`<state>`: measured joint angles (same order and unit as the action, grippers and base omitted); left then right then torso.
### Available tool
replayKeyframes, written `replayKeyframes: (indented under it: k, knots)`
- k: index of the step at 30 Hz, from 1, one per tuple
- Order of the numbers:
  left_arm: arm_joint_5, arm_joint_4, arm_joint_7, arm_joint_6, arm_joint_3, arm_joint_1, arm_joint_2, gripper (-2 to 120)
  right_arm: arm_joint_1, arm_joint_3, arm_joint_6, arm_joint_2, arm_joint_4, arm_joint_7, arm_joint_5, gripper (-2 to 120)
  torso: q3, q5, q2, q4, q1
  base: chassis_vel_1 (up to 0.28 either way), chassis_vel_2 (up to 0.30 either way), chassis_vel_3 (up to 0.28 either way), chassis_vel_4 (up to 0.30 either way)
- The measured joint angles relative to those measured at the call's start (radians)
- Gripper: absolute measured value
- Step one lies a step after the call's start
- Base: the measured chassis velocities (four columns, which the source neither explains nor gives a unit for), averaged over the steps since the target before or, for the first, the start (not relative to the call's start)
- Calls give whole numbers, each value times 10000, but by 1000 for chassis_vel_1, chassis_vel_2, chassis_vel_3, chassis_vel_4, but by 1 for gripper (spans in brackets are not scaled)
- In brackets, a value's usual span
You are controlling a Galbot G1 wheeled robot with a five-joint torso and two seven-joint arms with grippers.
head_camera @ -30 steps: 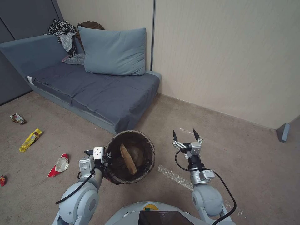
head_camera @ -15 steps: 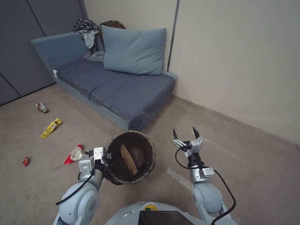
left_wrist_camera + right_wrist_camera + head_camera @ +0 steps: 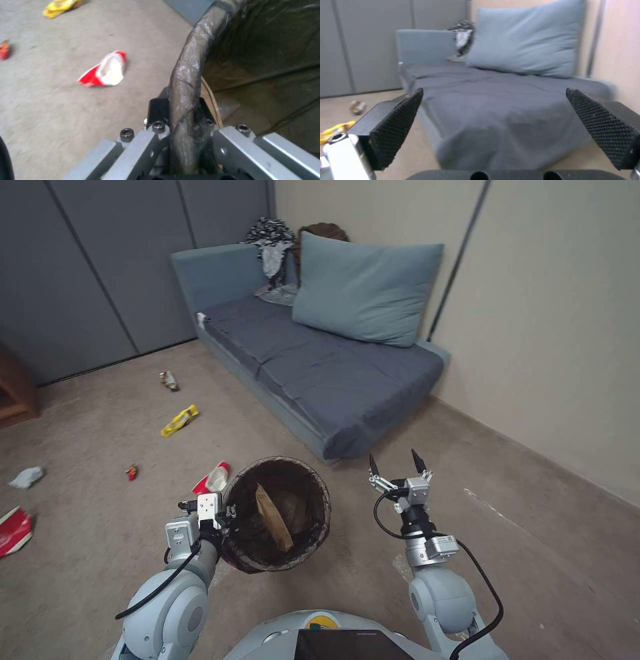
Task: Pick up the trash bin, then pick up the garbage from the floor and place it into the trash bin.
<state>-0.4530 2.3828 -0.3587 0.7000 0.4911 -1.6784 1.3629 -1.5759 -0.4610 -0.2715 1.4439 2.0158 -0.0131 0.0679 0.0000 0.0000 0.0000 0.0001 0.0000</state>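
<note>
1. Left gripper [image 3: 223,513]: clamped on the near-left rim of the trash bin [image 3: 320,493]. In the left wrist view the jaws pinch the liner-wrapped rim [image 3: 185,82] between them, one inside, one outside. Bin carried clear of the carpet, roughly upright, mouth open upward.
2. Inside the bin, just past the grip: a tan paper piece [image 3: 273,517] leaning against the wall. So some litter is in; more lies out.
3. Right gripper [image 3: 398,465]: fingers spread wide, nothing between them, held just right of the bin, pointing toward the sofa [image 3: 333,373].
4. Nearest garbage: crushed red-and-white cup [image 3: 213,479], on the floor just ahead and left of the left gripper, partly behind the bin rim. Judged very light, already flattened, soft; a pinch across the crumpled body should take it. No fragility concern.
5. Farther left and ahead: small red scrap [image 3: 132,471], then yellow wrapper [image 3: 179,421], then a small crumpled wrapper or can [image 3: 169,380] near the grey wall panels; I cannot tell which. Wrappers look thin, slick and low on the carpet; likely best taken at a raised fold.
6. Well left: white tissue wad [image 3: 27,477], red-and-white piece [image 3: 13,530] at the edge.
7. Bin handling, judged: light, but the film liner may slip under a one-sided rim grip.
</note>
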Motion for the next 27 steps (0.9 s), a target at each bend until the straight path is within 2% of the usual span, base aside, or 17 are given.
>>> replayKeyframes:
  k: [27]
  knots:
    - [-49,25,29,-1,21,76,176,3,74,12,-178,-46,36,248,-133,100,0,0,0,-1,0,124,123,128,126]
